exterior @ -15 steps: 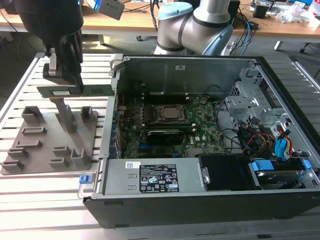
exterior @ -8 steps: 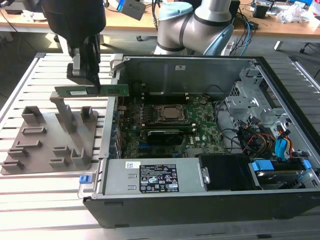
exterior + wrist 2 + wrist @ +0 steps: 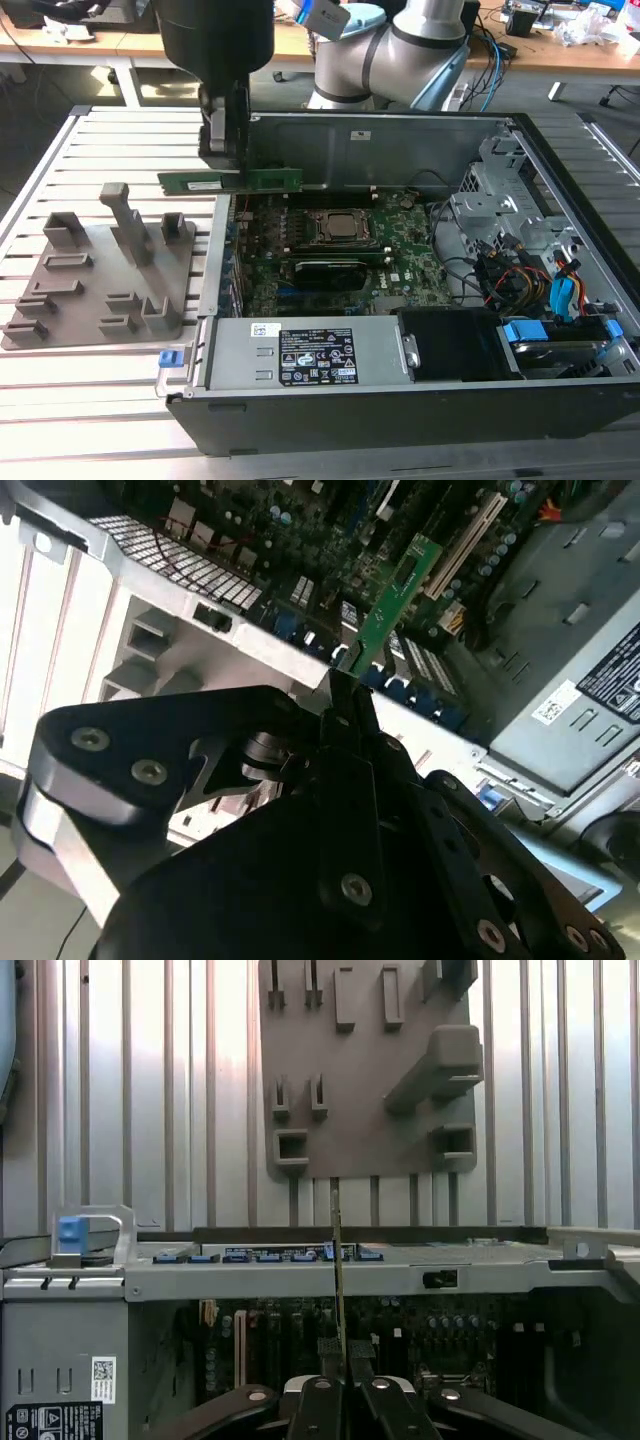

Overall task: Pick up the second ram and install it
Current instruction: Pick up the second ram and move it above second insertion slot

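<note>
quick status from the remote desk, using the open pc case as my reference for everything. inside the case the motherboard lies flat on the floor. i can't make out from here which memory slots are filled. outside the case, beyond its wall on the exterior view's left, sits the grey tray with its upright posts. the gripper hangs right over that same case wall, fingers pinched almost together on the second ram. the stick is held level, on its long edge, above the case rim and well clear of the board below. my read: pickup is done, and seating it in a slot isn't done yet.
</note>
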Motion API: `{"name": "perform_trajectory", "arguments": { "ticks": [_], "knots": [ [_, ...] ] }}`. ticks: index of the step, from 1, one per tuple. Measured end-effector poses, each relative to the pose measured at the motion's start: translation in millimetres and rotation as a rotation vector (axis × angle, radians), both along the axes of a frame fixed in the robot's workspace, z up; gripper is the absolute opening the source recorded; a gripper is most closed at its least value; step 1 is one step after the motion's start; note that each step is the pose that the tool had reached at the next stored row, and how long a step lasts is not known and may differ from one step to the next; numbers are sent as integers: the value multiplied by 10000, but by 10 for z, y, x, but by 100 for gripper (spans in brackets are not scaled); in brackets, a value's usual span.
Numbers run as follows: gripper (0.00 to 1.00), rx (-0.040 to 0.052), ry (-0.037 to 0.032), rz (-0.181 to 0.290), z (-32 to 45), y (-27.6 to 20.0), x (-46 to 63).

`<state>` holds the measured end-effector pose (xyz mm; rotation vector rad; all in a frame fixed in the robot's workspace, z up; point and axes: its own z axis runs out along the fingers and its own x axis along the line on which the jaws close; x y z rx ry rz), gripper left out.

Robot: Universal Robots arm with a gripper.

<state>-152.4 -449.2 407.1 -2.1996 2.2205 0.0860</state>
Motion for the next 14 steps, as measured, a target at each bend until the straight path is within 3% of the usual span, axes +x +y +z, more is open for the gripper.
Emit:
{"name": "perform_trajectory", "arguments": {
  "ticks": [9,11,13,14],
  "knots": [
    [14,0,0,0,0,1,507],
    [14,1,0,0,0,3,676],
    [14,0,0,1,0,9,920],
    [14,1,0,0,0,11,981]
  ]
}}
